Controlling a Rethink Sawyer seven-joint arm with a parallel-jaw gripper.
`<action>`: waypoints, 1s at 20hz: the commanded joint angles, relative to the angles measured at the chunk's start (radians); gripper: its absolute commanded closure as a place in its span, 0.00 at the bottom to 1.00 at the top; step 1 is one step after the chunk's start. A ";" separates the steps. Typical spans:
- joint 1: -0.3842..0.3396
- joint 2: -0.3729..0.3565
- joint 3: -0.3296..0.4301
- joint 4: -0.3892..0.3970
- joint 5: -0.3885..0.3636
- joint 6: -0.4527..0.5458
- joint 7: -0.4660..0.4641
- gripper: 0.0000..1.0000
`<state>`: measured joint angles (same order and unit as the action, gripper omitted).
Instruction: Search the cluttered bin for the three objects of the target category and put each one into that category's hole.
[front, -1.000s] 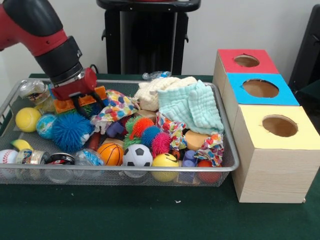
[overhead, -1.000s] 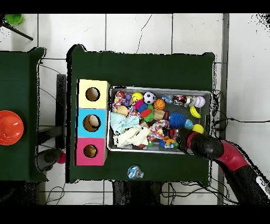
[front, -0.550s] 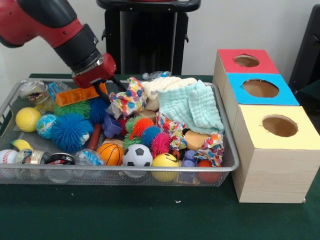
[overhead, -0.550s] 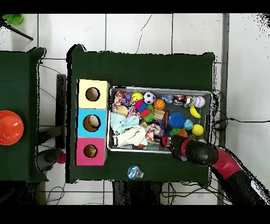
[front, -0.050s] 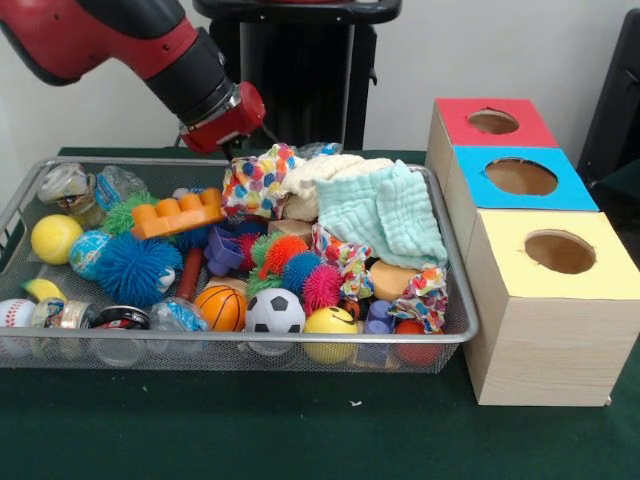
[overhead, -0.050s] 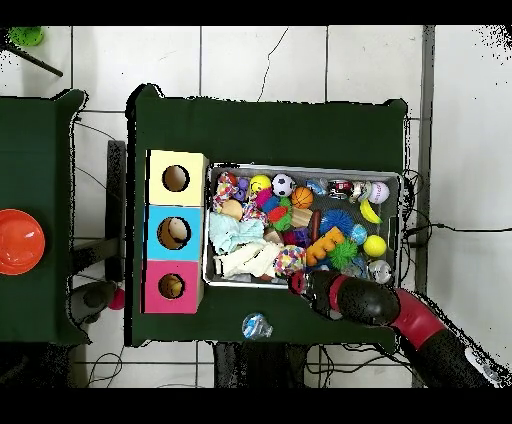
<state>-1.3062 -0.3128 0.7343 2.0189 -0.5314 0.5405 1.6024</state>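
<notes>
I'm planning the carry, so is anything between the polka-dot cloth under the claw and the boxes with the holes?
Yes. The cream cloth and mint cloth are heaped between the polka-dot cloth, under the claw, and the boxes. The bin's rim lies beyond them. The holes themselves look open.

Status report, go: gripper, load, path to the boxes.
Gripper above bin's back edge, fingers hidden. Polka-dot cloth resting on the pile right under it, grasp unconfirmed. Cream cloth and green cloth piled between it and the boxes.
</notes>
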 joint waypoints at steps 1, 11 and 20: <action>0.031 -0.047 0.071 -0.036 -0.068 -0.128 -0.025 0.00; 0.023 -0.072 0.123 -0.053 -0.216 -0.345 -0.049 0.00; 0.071 -0.202 0.115 -0.043 -0.277 -0.336 -0.057 0.00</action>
<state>-1.2741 -0.4399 0.8091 2.0239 -0.7340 0.2077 1.6024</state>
